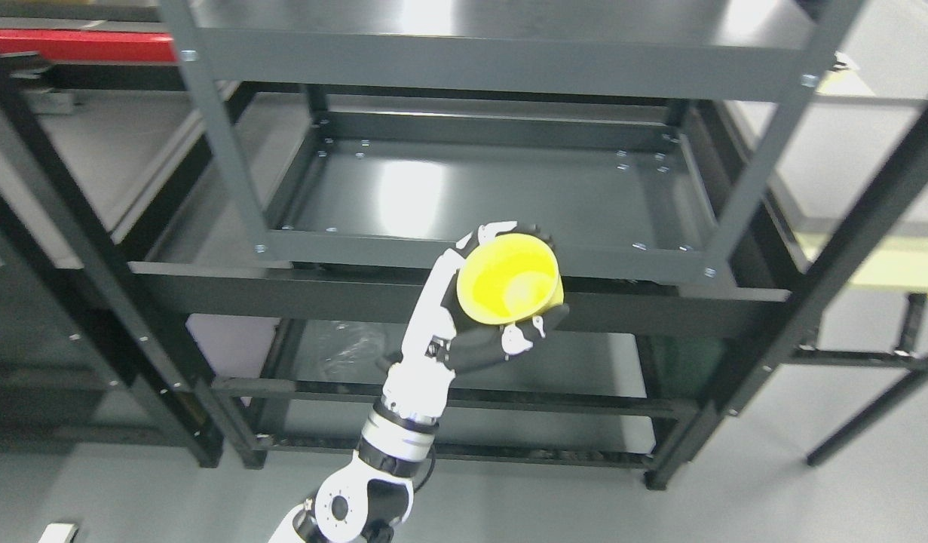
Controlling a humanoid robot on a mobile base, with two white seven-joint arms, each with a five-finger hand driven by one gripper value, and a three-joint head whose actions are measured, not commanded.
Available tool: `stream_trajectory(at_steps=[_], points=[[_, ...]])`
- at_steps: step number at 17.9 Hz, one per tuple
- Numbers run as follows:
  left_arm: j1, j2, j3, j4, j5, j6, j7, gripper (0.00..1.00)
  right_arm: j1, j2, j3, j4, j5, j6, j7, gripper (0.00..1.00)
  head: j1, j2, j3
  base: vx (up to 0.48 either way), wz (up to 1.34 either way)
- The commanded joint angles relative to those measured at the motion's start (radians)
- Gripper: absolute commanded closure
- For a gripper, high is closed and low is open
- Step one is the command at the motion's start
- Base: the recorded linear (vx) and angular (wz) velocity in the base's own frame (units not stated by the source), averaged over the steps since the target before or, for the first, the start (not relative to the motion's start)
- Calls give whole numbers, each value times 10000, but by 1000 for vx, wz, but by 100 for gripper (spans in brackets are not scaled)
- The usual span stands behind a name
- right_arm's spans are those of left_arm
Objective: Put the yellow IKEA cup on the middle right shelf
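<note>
So the left robot hand (501,302) has its fingers wrapped around the yellow cup (510,277), holding it up in the air right in front of the dark grey metal shelving unit (464,68). The arm comes up from the bottom edge a bit left of the middle, white and black segments all the way to the wrist. The cup is tipped so its open mouth faces up toward the camera and you can look straight down inside it; fingers (501,228) curl over the top rim while the thumb and other fingers sit under the lower side. It's not on any shelf, it's hovering just in front of the front lip of the middle shelf (479,192), roughly at the middle of that edge, maybe slightly to the right. The middle shelf is bare dark metal with a bright glare spot on it. Below it there's a lower shelf (464,354), and more black racks (79,249) stand off to the left and right on the grey floor (735,505). A red bar (79,45) shows at the top left. Only the one arm shows up in this shot.
</note>
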Motion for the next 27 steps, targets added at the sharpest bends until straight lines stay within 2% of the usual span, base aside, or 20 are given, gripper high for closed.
stream_trajectory(at_steps=[1,4,8,13,16,19,23,27], points=[[-2046,175,1465,-28,-463,1195,24,100,99,-175,169,-1,-245,4,-2148,1,0,0,0,-108,-584],[-2782,175,1943,-28,-1476,1932,9,100,99,-175,169,-1,-245,4,-2148,1,0,-1,0,-57,-343],[-3979,175,2066,-43,-2061,2593,24,100,99,-175,169,-1,-245,4,-2148,1,0,-3,0,14,111],[-5266,175,674,-13,-2736,3069,360,100,99,-175,169,-1,-245,4,-2148,1,0,-3,0,66,271],[-6081,175,501,216,-2752,3498,820,100,99,-175,169,-1,-245,4,-2148,1,0,-3,0,38,-4],[-6389,175,1128,951,-2752,3576,1006,100,99,-175,169,-1,-245,4,-2148,1,0,-3,0,17,-113],[-7383,175,2064,2605,-2630,3637,1266,100,99,-175,169,-1,-245,4,-2148,1,0,-3,0,9,-50],[-8106,175,2159,3988,-1636,4387,2184,100,99,-175,169,-1,-245,4,-2148,1,0,-3,0,-2,6]])
